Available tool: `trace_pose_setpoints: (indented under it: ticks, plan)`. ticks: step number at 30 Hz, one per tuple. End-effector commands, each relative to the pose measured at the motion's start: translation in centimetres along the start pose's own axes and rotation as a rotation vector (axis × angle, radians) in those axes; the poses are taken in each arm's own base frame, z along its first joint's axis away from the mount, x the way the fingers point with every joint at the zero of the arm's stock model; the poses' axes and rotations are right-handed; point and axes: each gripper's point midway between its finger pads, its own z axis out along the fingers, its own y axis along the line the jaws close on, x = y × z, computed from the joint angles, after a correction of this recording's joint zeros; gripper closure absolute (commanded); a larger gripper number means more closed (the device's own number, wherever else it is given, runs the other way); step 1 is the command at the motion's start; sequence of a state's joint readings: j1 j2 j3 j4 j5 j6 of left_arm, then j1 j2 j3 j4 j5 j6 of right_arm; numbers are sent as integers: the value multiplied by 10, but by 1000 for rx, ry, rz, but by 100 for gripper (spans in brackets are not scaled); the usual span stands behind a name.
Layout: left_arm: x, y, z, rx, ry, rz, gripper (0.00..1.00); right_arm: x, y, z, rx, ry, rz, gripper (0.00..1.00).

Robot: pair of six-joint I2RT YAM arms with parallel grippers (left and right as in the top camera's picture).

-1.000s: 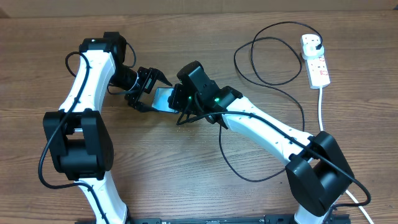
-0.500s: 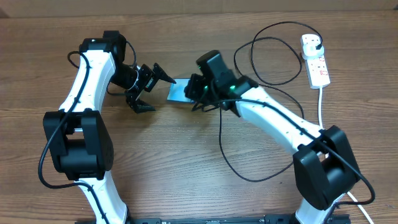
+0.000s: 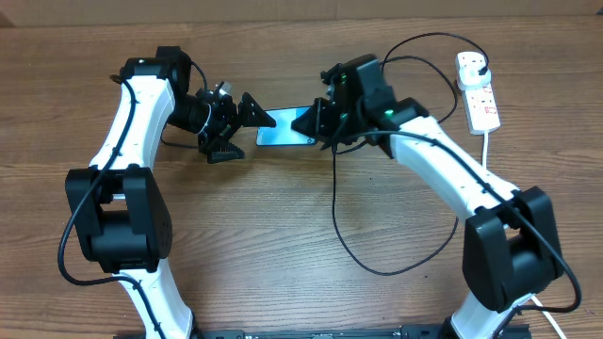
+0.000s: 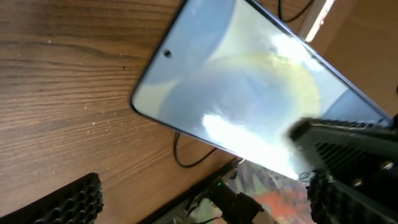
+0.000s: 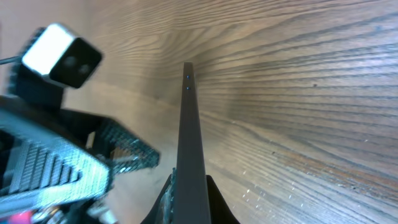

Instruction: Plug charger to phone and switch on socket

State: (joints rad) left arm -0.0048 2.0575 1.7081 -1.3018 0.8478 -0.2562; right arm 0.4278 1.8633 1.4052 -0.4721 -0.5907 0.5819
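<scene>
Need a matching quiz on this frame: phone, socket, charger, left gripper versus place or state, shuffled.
1. phone
2. socket
3. charger
4. left gripper

A. open, just off the phone's end
B. lying in loose loops on the table
C. pinched by the right gripper
D. by the far right corner

Pairs: 1-C, 2-D, 3-B, 4-A
</scene>
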Motion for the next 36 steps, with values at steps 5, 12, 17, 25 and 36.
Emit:
trace_pose_setpoints:
  ticks: [5,12,17,25,36]
  plan:
    - [2,-12,-4,44,3,130,0,-4,27,-45,-216,58,-33,96]
    - [3,-17,-4,74,5,136,0,4,33,-62,-325,138,25,96]
    - [7,-37,-7,196,25,141,0,2,36,-66,-345,159,121,96]
    - [10,-63,-15,351,58,77,4,-31,10,-52,-160,-14,429,96]
    - [-13,-63,-12,316,15,-113,7,-59,5,-29,-40,-332,866,96]
